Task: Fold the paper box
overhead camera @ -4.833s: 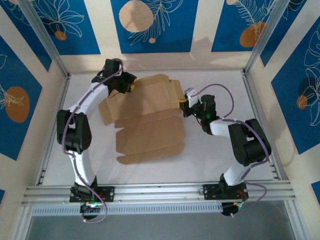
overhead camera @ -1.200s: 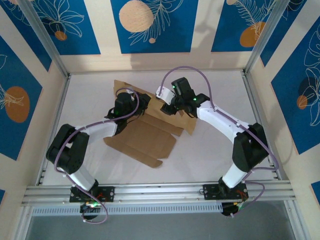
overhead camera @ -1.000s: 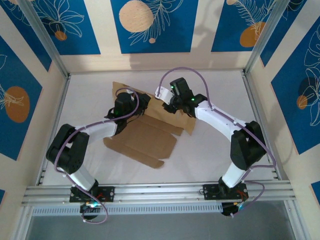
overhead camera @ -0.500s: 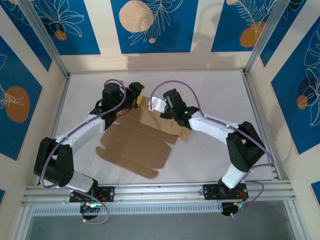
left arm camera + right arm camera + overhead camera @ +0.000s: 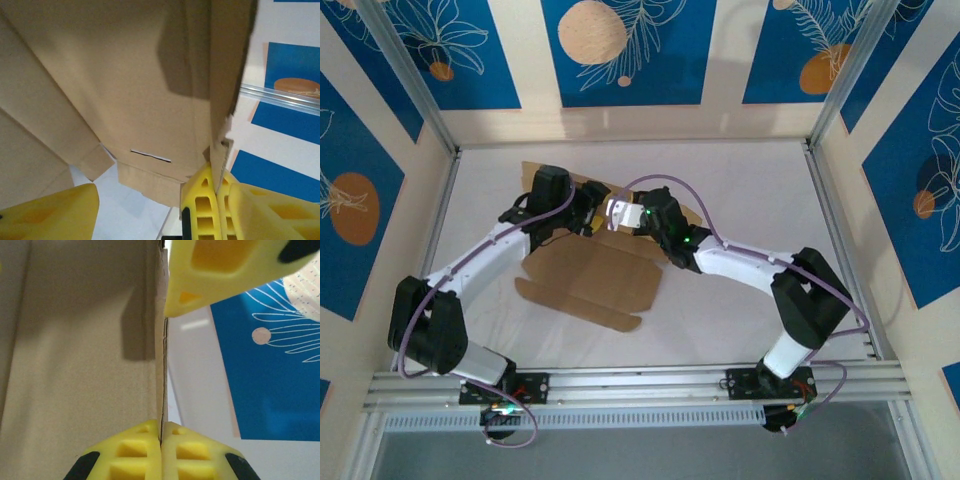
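Observation:
The paper box (image 5: 585, 280) is a brown die-cut cardboard sheet lying left of the table's middle, with its back part lifted. My right gripper (image 5: 618, 212) reaches in from the right and is shut on the thin edge of a raised flap (image 5: 161, 390). In the right wrist view the gripper (image 5: 161, 432) pinches that edge, with a cardboard panel (image 5: 80, 365) to its left. My left gripper (image 5: 588, 205) sits close beside it, open. In the left wrist view this gripper (image 5: 162, 192) has its fingers (image 5: 55, 215) wide apart under the slotted panel (image 5: 125, 90), one beside the upright flap.
Aluminium rails (image 5: 650, 382) frame the white table, with a blue and cream patterned wall (image 5: 620, 50) behind. Bare table (image 5: 770, 200) lies to the right of the sheet and along the front. Both arms meet over the sheet's back edge.
My left gripper has opened and let go of the cardboard, then come back beside the right gripper. The right gripper has carried its flap leftward, and the sheet has slid left.

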Tool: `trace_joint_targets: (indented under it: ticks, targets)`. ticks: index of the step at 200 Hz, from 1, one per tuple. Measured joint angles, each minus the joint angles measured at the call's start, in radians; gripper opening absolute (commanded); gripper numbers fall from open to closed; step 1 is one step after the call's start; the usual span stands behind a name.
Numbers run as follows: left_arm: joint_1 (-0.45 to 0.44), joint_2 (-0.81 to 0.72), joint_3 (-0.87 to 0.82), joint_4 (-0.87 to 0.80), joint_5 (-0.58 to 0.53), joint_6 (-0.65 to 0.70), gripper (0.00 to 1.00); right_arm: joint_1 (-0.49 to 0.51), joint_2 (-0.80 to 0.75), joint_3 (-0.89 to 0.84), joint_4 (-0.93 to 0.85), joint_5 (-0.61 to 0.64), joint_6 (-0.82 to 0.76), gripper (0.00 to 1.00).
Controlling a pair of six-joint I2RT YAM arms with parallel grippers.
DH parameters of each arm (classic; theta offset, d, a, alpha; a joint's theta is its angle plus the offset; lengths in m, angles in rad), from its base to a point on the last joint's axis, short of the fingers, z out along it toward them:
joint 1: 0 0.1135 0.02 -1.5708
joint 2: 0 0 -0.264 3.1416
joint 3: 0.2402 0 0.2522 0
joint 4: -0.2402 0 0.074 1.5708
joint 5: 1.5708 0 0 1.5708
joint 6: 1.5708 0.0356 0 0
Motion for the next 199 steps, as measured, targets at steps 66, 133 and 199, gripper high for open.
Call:
trace_joint_targets:
  ticks: [66,133,199]
  targets:
    - [0.000,0.077,0.051,0.017,0.000,-0.007,0.58,0.013,-0.013,-0.028,0.035,0.008,-0.025,0.00]
    - [0.000,0.097,0.067,0.070,0.001,-0.025,0.03,0.008,-0.013,-0.029,0.005,0.000,-0.002,0.00]
    - [0.000,0.097,0.068,0.085,0.000,-0.034,0.00,-0.002,-0.012,-0.015,-0.016,-0.002,0.056,0.00]
